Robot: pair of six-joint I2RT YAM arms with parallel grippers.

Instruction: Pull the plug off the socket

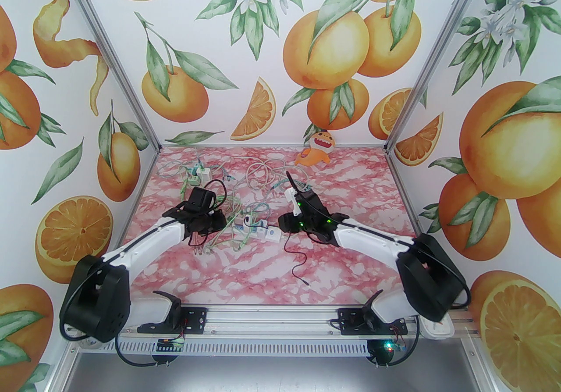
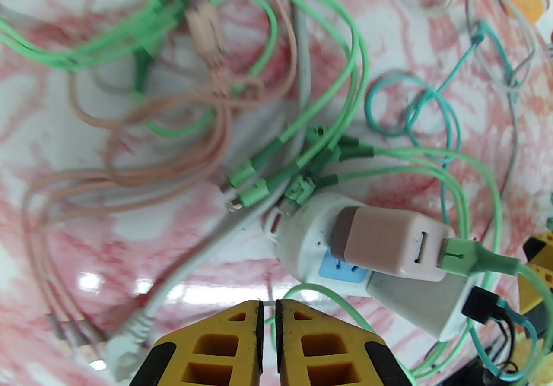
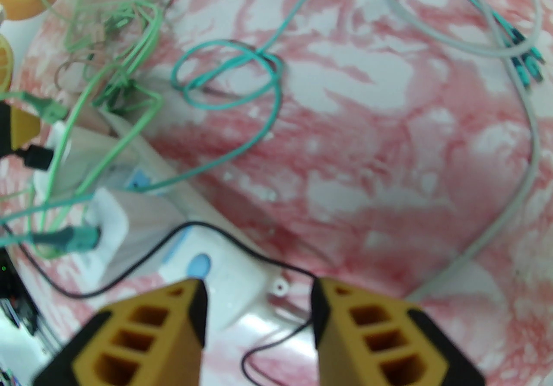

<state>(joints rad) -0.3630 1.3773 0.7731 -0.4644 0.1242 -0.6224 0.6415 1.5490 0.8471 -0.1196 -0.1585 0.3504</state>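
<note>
A white power strip (image 2: pixel 302 233) with blue sockets lies mid-table (image 1: pixel 267 232) among tangled cables. A pink adapter plug (image 2: pixel 389 248) with a green cable sits in its blue socket, and a white adapter (image 2: pixel 414 302) is plugged in beside it. My left gripper (image 2: pixel 268 304) is shut, hovering just short of the strip with nothing held; it is left of the strip in the top view (image 1: pixel 219 221). My right gripper (image 3: pixel 259 306) is open, its yellow fingers (image 3: pixel 328 315) on either side of the strip's end (image 3: pixel 237 289) near a blue button (image 3: pixel 199 265). The white adapter (image 3: pixel 138 224) stands just beyond.
Green, pink, teal and grey cables (image 2: pixel 207 86) sprawl over the marble-pattern table (image 1: pixel 350 206). A thin black wire (image 1: pixel 298 263) trails toward the front. More adapters (image 1: pixel 197 173) lie at the back left and an orange plush toy (image 1: pixel 315 147) by the back wall.
</note>
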